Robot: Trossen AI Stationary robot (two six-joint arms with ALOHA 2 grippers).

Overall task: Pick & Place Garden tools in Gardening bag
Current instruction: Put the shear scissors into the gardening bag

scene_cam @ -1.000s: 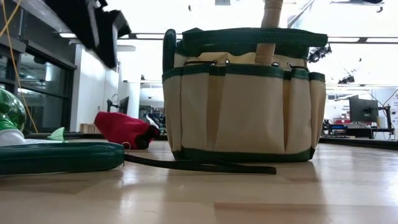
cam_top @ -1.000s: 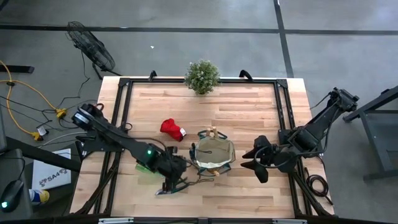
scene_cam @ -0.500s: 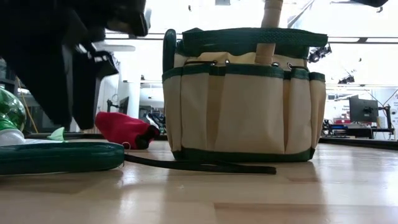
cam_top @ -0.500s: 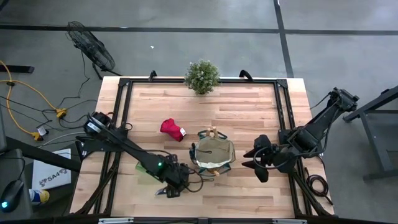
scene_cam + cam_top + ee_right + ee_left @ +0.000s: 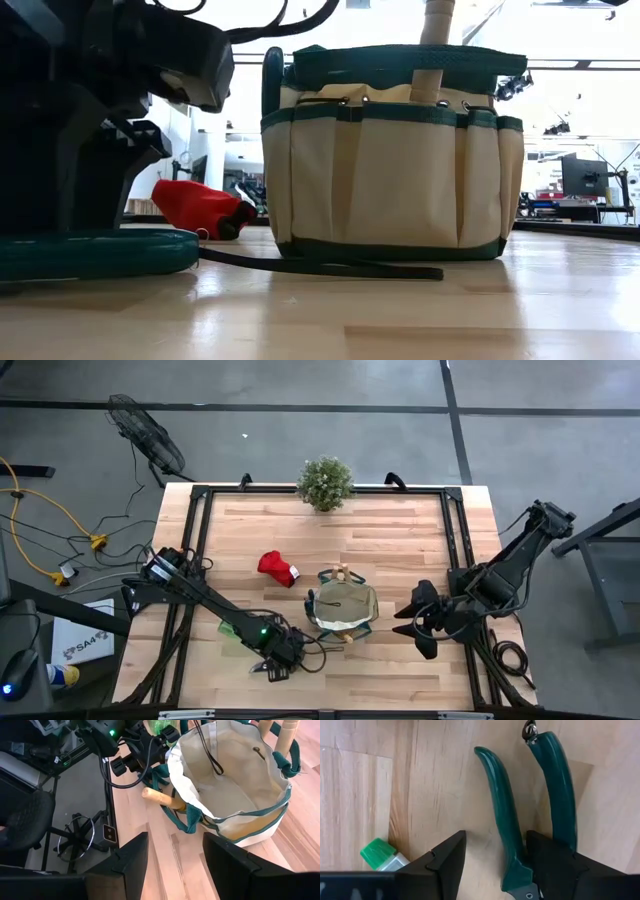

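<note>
Green-handled pruners (image 5: pixel 501 810) lie flat on the table near its front edge, also in the low view (image 5: pixel 90 252). My left gripper (image 5: pixel 495 837) is open, pointing down over them. One handle runs between the fingers and the other passes under one finger (image 5: pixel 555 865). A green spray bottle (image 5: pixel 379 855) lies beside them. The tan bag with green trim (image 5: pixel 343 610) stands upright at mid-table, with wooden handles (image 5: pixel 435 40) sticking out. A red glove (image 5: pixel 277 567) lies left of and beyond the bag. My right gripper (image 5: pixel 420 622) is open and empty, right of the bag. My left gripper comes at the pruners from above, its fingers standing across the handles near the pivot end (image 5: pixel 515 875). I cannot tell whether the fingers touch the handles. The pruners lie flat on the table.
A bushy potted plant (image 5: pixel 325 482) stands at the table's far edge. A dark strap (image 5: pixel 320 267) lies on the table in front of the bag. A wooden-handled tool (image 5: pixel 160 797) sticks out at the bag's side. Bare wood shows at the far left and near right.
My left gripper has gone toward the table's near edge and down over the pruners, and in the low view it now hides the spray bottle. The pruners, bag and glove have stayed in place.
</note>
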